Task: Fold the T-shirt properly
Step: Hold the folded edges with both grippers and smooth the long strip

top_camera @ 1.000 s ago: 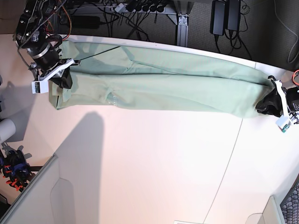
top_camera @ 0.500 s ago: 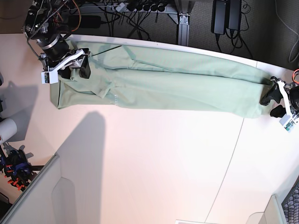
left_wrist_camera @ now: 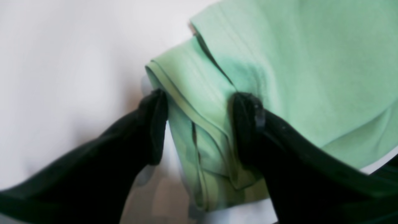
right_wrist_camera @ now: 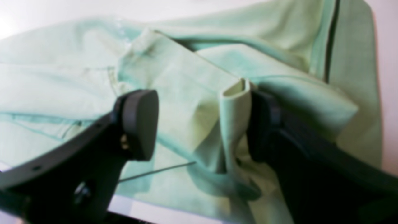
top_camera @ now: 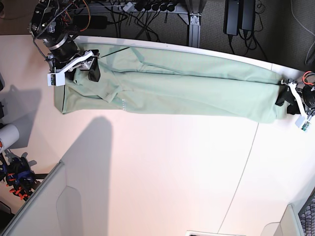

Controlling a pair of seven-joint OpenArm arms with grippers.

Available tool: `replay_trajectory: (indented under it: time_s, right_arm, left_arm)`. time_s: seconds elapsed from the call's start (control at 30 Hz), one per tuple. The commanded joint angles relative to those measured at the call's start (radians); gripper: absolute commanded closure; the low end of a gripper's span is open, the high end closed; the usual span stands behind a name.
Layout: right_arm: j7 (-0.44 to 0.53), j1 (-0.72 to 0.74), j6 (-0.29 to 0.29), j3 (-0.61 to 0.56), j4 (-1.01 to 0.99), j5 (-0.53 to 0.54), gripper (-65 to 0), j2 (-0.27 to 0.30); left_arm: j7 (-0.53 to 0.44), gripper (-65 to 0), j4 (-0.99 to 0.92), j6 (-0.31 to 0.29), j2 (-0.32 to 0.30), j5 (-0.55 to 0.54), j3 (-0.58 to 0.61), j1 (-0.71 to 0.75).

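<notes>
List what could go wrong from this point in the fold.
1. The left gripper has its jaws apart astride the T-shirt's layered end, so closing may catch only some layers and the stack could slip.
2. The right gripper is also open, with a raised cloth ridge against one finger; a pinch there may bunch the fold.
3. The shirt's far edge lies near the table edge and could slide off.

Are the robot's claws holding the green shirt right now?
No. Both the left gripper and right gripper stand open, each around a folded end of the T-shirt, not pinching it.

Black hand [right_wrist_camera: 202, 124], rounded pads [right_wrist_camera: 140, 123], white brackets [top_camera: 66, 69]
</notes>
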Motion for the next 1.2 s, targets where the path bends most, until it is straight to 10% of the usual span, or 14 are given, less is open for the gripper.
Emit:
replay_trajectory:
  time_s: [0.0,1.17]
  right_arm:
    - [0.023,0.005,0.0,0.008,0.016,0.011,-42.4,0.011]
    - [0.023,0.004,0.0,0.008,0.016,0.005,-42.4,0.011]
  left_arm:
    - [0.01,-37.4,0.006,0.008,-0.014,-0.009,-0.006,0.002]
    - [0.048,-37.4,0.029,-0.009,0.034,-0.093,-0.175,0.091]
